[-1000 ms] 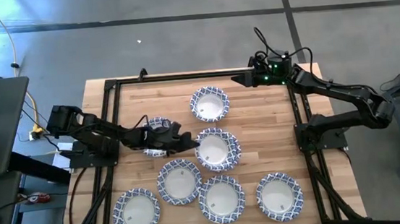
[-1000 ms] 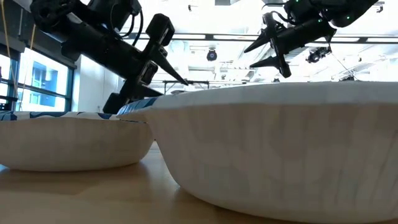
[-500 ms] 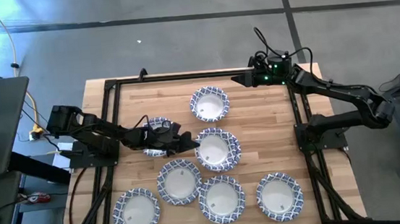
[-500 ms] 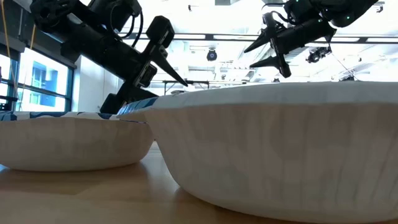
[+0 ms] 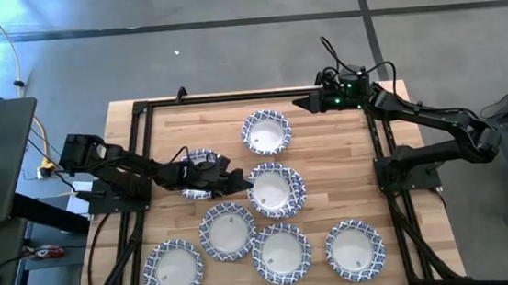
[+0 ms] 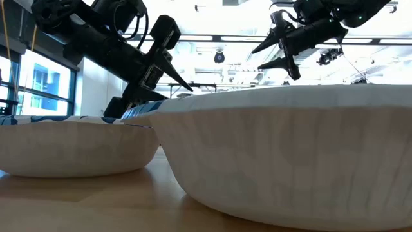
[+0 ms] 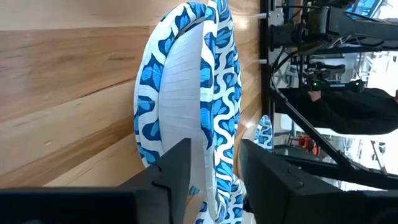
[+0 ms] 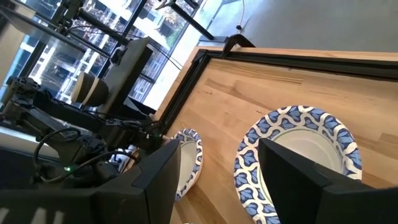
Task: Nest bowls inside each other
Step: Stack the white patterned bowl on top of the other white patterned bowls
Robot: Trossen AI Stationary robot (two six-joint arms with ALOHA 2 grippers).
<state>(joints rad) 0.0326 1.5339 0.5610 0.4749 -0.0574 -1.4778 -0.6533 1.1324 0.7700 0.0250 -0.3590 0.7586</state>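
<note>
The left gripper is sitting low over the wooden table, its fingers partly apart near the edge of the middle bowl. A tilted bowl is lying under its wrist. The right gripper is hanging partly open above the back of the table, near another bowl. Four more bowls are lying flat along the front. No writing is showing anywhere.

Grey concrete floor, wood table, bright windows
</note>
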